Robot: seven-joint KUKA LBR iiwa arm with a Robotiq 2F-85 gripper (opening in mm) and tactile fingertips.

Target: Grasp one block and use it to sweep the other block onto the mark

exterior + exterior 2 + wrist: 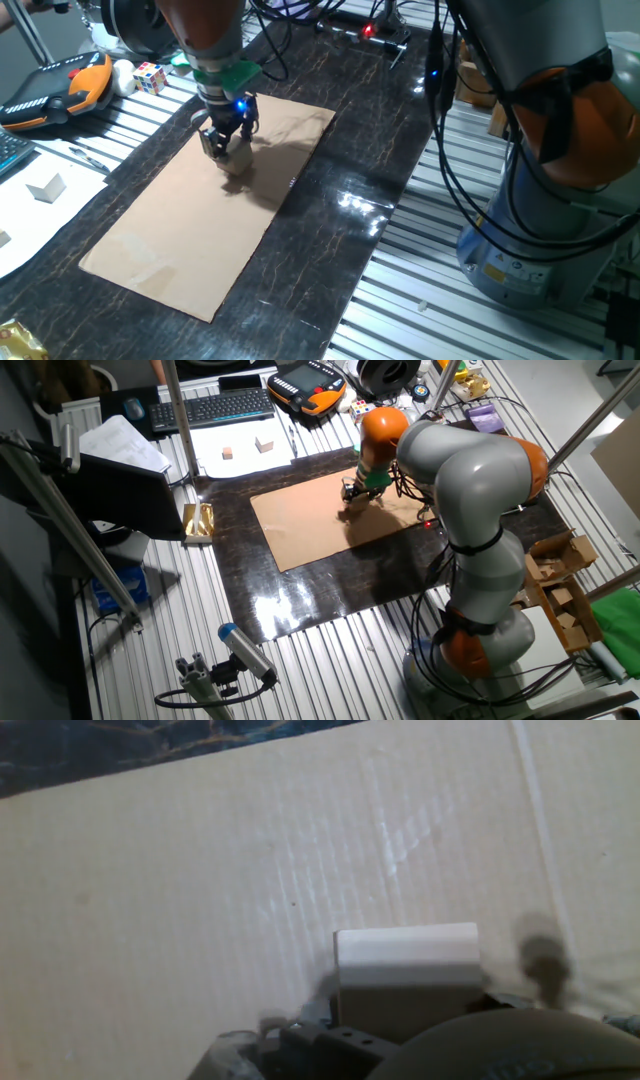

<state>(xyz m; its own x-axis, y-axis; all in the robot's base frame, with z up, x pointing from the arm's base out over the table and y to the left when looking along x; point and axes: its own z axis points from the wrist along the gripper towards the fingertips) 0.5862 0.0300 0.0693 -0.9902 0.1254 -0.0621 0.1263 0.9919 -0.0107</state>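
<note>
Gripper (226, 146) working low over the cardboard sheet (170, 240), 1 block (408, 978) sitting between its fingers.

Fingers appearing open around the tan cube at the sheet's far end; second block and mark not showing, so sweeping is looking undone.

We see a robotics lab: a slatted aluminium workbench (330, 650), an orange-and-black teach pendant (305, 385), a black keyboard (212, 407) and loose black cables (470, 150).

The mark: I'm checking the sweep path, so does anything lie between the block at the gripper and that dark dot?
That can't be told. In the hand view the tan block sits at the gripper, but the dark mark isn't visible. The second block isn't visible in any view.
</note>
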